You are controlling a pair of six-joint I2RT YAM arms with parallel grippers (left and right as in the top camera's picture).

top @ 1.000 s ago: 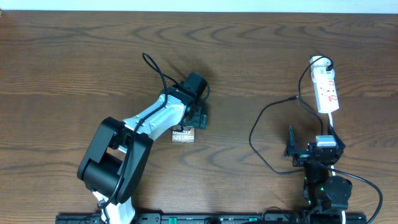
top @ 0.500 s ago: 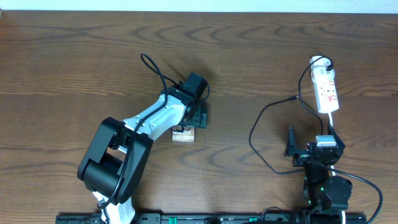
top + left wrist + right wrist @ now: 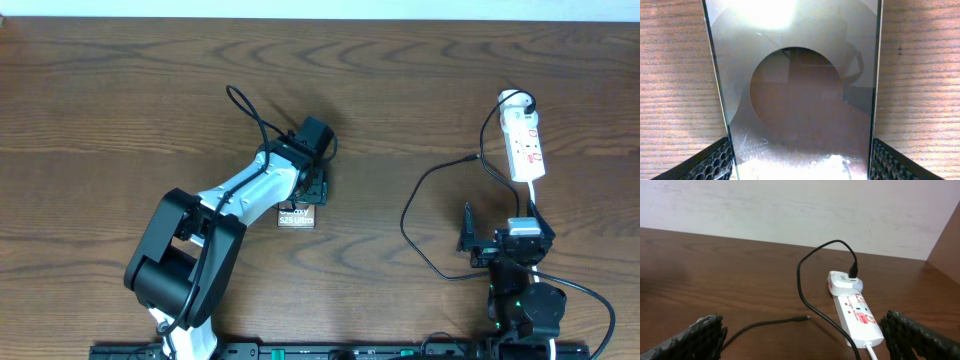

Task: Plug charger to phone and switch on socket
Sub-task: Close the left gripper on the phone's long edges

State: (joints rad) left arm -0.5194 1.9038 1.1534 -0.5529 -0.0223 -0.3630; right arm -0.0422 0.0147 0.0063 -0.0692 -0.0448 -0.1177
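Note:
The phone (image 3: pixel 296 216) lies flat at mid-table, its lettered end showing below my left gripper (image 3: pixel 314 190). In the left wrist view its shiny face (image 3: pixel 800 100) fills the frame, and my left gripper (image 3: pixel 800 162) has its pads against both long edges, shut on it. The charger, a thin black cable (image 3: pixel 405 215), loops from its plug head (image 3: pixel 527 100) on the socket (image 3: pixel 525 145) to a loose connector tip (image 3: pixel 472 157) on the wood. My right gripper (image 3: pixel 500 230) stands open just short of the socket (image 3: pixel 857 312), with the tip (image 3: pixel 805 317) lying ahead between its fingers (image 3: pixel 700 337).
A white adapter (image 3: pixel 842 280) sits at the socket's far end under the plug head. The socket's white cord (image 3: pixel 872 352) runs back toward my right arm. A pale wall (image 3: pixel 790 210) closes off the table's far edge.
My left gripper's fingers have drawn in onto the phone's edges. The arms, cable and socket have stayed put.

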